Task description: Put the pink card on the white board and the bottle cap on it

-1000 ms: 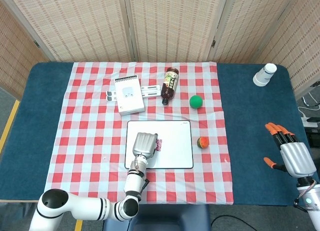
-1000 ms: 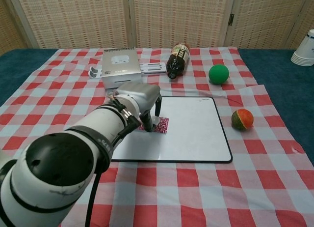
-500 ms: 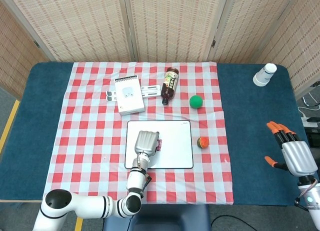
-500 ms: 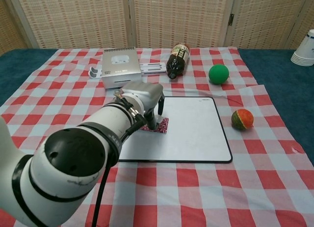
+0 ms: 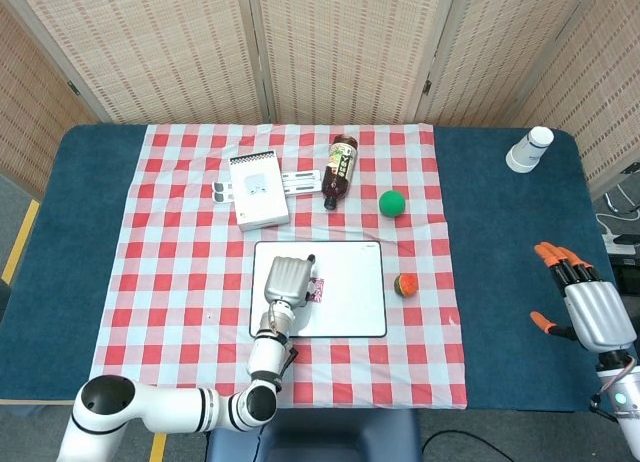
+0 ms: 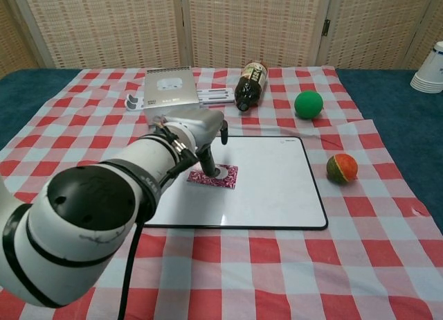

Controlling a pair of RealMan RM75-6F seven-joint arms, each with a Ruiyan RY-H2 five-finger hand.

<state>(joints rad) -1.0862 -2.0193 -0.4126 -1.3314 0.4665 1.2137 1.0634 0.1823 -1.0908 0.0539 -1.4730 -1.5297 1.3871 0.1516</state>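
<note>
At the near edge of the table (image 5: 500,312), the left arm reaches in over the checked cloth (image 6: 291,264) and ends in the left robot hand (image 6: 196,129), which hangs above the left part of the white board (image 6: 277,188). The left robot hand points its thumb (image 6: 208,164) down toward the pink card (image 6: 216,177), and its tip is at or just over the cap (image 6: 219,172); the other fingertip is raised away from it. The cap, a small pale disc, sits on the card, and the card lies flat on the board, left of its middle.

Off to the near right, over the bare blue table, the right robot hand (image 5: 588,307) holds nothing, its orange-tipped fingers apart.

Just right of the board lies an orange-and-green ball (image 6: 341,167) on the cloth. Farther back and a little left of it rests a green ball (image 6: 309,104). Beyond the board's far edge a dark bottle (image 6: 250,84) lies on its side, neck toward the board. Left of the bottle are a flat striped piece (image 6: 214,95) and a white box (image 6: 170,86), with two small grey-and-white items (image 6: 133,100) by the box's left side. At the far right corner, off the cloth, stands a stack of white cups (image 5: 529,149).
</note>
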